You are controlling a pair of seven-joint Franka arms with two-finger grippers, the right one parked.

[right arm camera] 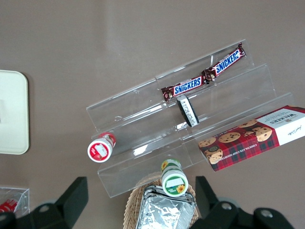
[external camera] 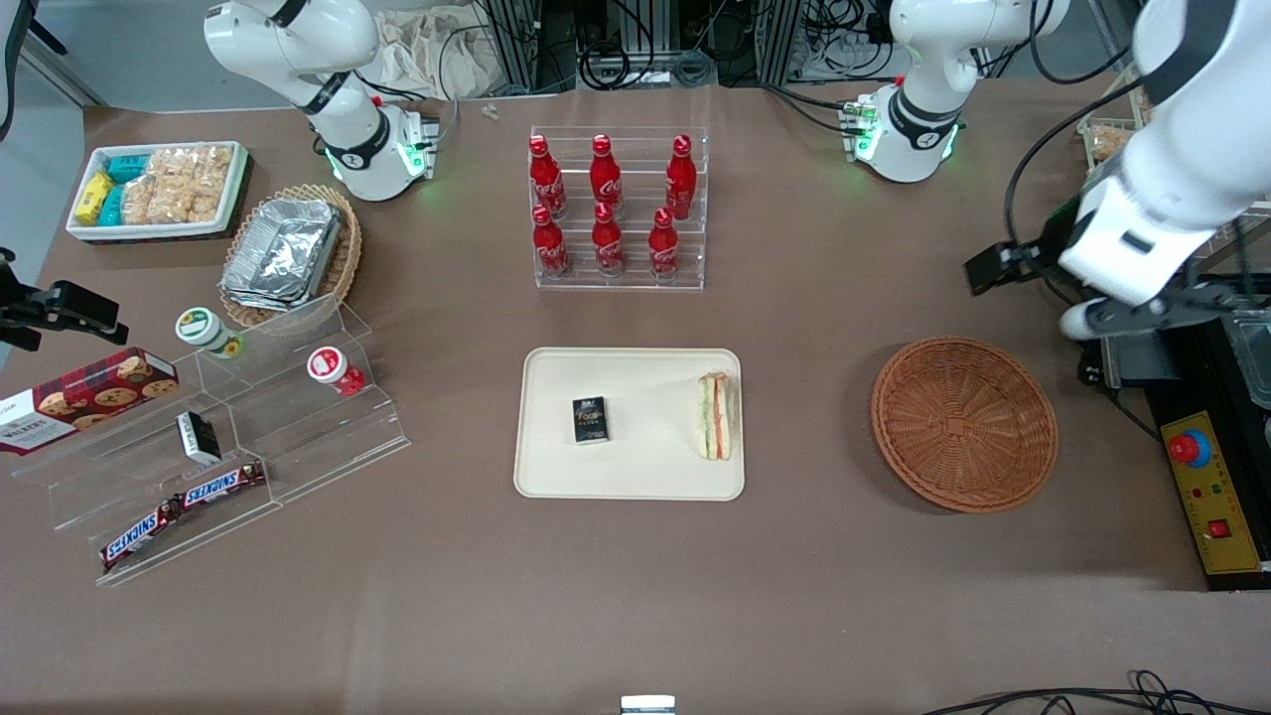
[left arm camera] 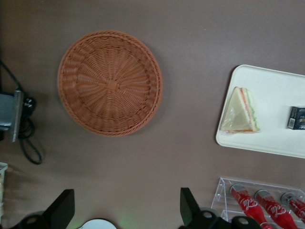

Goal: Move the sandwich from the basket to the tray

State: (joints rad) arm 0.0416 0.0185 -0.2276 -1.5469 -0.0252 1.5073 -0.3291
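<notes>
The sandwich [external camera: 715, 415] already lies on the tray [external camera: 556, 477], long axis running toward the front camera. The basket [external camera: 963, 424] sits empty between tray and pincer [left arm camera: 127, 207], which hangs raised, spread wide, holding nothing.

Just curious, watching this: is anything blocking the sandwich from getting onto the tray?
No. The sandwich already lies on the tray, beside a small dark box. The basket is empty, and the open gripper hangs above the table near it.
</notes>
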